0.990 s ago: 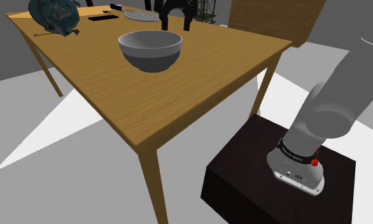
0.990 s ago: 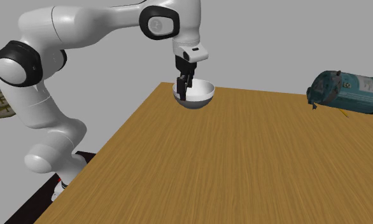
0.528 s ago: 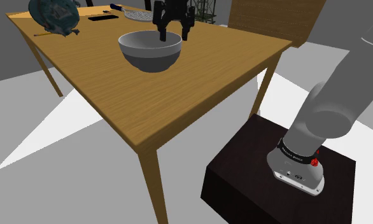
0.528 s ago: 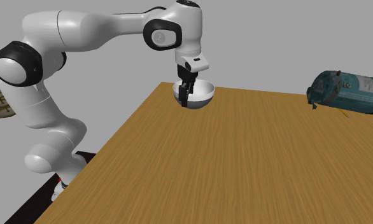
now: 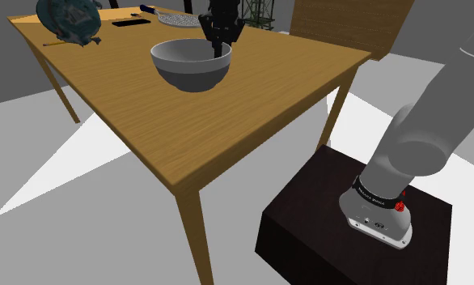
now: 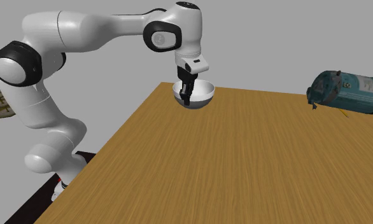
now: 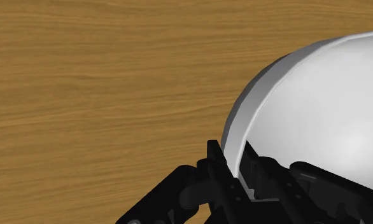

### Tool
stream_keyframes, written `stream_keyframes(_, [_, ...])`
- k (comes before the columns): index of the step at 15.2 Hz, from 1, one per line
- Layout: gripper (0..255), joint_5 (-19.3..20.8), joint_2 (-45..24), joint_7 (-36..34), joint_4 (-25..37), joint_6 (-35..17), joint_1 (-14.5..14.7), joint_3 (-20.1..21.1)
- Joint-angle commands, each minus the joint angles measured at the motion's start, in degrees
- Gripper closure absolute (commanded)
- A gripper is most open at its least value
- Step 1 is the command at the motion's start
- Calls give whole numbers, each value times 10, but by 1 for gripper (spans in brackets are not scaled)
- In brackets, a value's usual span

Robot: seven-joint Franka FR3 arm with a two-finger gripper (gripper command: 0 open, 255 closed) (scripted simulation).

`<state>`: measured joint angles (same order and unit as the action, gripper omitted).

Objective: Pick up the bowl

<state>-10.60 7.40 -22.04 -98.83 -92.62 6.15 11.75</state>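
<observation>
A grey-white bowl (image 5: 188, 65) stands upright on the wooden table (image 5: 251, 105), toward its far side. My black gripper (image 5: 220, 44) comes down from above onto the bowl's far rim and is shut on it, one finger inside and one outside. From the second exterior view, the bowl (image 6: 203, 94) sits at the table's far edge with the gripper (image 6: 188, 98) on its near-left rim. The wrist view shows the fingers (image 7: 218, 167) clasping the thin rim of the bowl (image 7: 319, 114).
A teal round machine (image 5: 65, 18) lies at the table's far left corner, also in the second exterior view (image 6: 344, 92). A black flat bar (image 5: 132, 23) and a mesh strainer (image 5: 179, 20) lie behind the bowl. A wooden panel (image 5: 349, 24) stands beyond the table. The dark stand (image 5: 324, 231) sits at lower right.
The gripper dropped from above the bowl to its rim, then its fingers closed from wide apart onto the rim. The bowl has stayed in place.
</observation>
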Motion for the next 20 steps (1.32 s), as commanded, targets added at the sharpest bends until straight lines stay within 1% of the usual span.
stream_keyframes(1, [255, 0, -1, 0, 0, 0, 0, 0])
stream_keyframes(3, [255, 0, -1, 0, 0, 0, 0, 0])
stream_keyframes(11, [255, 4, -20, -12, 84, 65, 0, 0])
stream_keyframes(18, [255, 8, -46, -25, 171, 124, 1, 2])
stream_keyframes(20, [255, 8, -47, -25, 173, 126, 1, 2])
